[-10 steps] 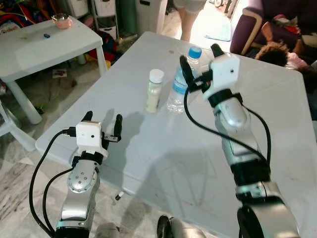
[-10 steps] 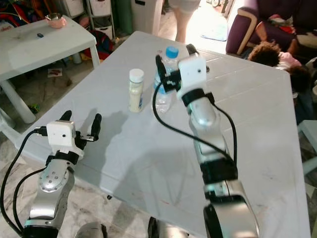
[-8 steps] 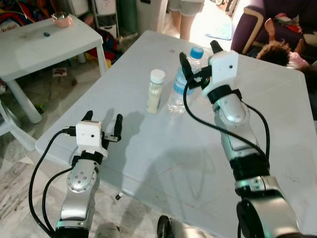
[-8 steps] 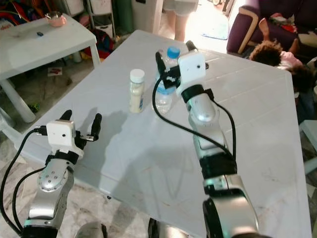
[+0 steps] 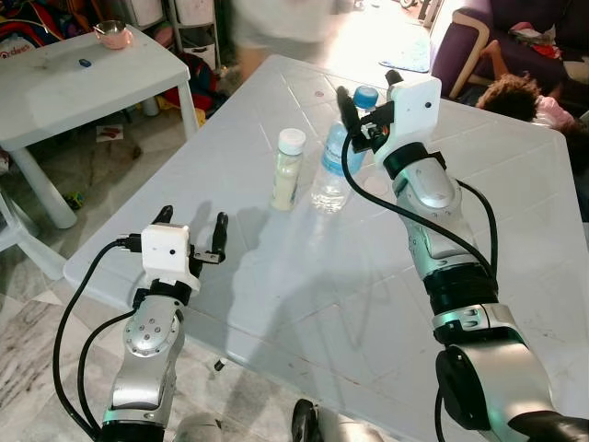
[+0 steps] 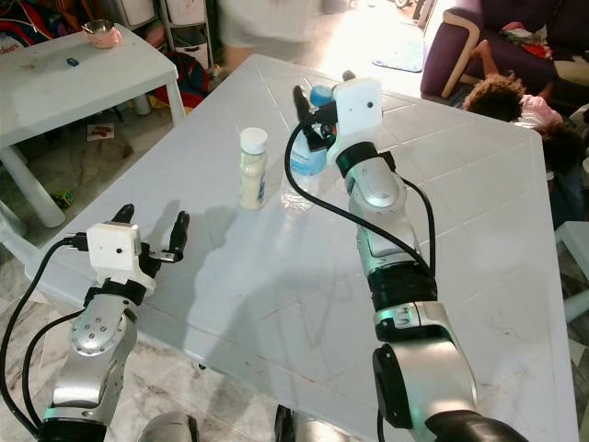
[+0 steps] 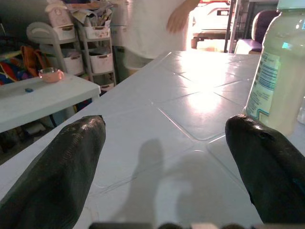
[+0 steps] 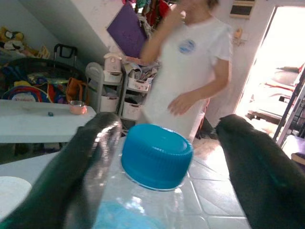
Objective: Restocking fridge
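Note:
A clear water bottle [image 5: 332,168] with a blue cap [image 8: 156,155] stands on the white table [image 5: 304,276], beside a cream bottle [image 5: 287,169] with a white cap. My right gripper [image 5: 369,91] is open at the water bottle's top, one finger on each side of the cap, not closed on it. My left gripper [image 5: 191,226] is open over the table's near left corner, with nothing between its fingers [image 7: 62,167]. It points past the cream bottle [image 7: 281,71], which stands ahead of it and to the right.
A smaller white table [image 5: 64,87] with a pink bowl [image 5: 114,35] stands at the left. A person in a white shirt [image 8: 190,67] moves past the table's far end. A purple sofa [image 5: 479,41] with someone on it is at the right. Storage shelves stand behind.
My right gripper has moved forward and up so its fingers straddle the bottle's cap. The person behind the table has walked to the left. My left arm has not moved.

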Controlling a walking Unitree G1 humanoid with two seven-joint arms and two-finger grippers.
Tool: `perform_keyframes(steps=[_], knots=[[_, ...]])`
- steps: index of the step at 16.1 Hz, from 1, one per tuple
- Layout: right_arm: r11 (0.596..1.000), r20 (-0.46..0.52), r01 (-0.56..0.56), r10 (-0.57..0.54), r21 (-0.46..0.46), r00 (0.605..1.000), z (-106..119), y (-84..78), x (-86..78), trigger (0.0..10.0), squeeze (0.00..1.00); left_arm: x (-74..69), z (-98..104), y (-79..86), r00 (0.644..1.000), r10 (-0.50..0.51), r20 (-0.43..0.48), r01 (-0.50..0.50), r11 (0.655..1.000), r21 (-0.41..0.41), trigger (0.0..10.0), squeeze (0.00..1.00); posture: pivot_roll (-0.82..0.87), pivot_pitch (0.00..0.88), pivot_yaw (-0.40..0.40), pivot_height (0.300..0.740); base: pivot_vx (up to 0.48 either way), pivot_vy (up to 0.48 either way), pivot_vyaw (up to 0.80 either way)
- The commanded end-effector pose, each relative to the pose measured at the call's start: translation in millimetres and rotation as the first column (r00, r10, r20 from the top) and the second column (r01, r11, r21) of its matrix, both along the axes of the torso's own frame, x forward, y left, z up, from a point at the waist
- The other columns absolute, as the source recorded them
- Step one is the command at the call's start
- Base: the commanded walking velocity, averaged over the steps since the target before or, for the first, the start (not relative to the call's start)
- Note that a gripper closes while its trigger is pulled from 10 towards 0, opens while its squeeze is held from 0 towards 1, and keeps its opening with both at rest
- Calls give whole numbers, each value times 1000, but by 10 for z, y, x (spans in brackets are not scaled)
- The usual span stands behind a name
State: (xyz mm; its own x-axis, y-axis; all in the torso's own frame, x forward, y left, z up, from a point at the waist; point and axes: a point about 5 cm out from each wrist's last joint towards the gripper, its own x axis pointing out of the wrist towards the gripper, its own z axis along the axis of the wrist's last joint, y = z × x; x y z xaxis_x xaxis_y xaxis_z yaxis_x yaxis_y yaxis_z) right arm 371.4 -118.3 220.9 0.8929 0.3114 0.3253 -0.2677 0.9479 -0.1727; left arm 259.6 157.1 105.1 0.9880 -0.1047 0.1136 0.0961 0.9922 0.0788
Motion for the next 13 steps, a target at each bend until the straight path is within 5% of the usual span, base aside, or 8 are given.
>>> perform_keyframes(steps=[1,13], knots=[[1000,-11,0,0,12,1000,15,12,19,0,0,-10,12,-21,1000,-12,-1,12,1000,6,10000,0,38,82,-68,740,0,0,0],[998,-142,-45,49,36,989,-134,80,41,0,0,-6,-20,-55,999,-29,-22,29,1000,12,10000,0,39,77,-70,740,0,0,0]])
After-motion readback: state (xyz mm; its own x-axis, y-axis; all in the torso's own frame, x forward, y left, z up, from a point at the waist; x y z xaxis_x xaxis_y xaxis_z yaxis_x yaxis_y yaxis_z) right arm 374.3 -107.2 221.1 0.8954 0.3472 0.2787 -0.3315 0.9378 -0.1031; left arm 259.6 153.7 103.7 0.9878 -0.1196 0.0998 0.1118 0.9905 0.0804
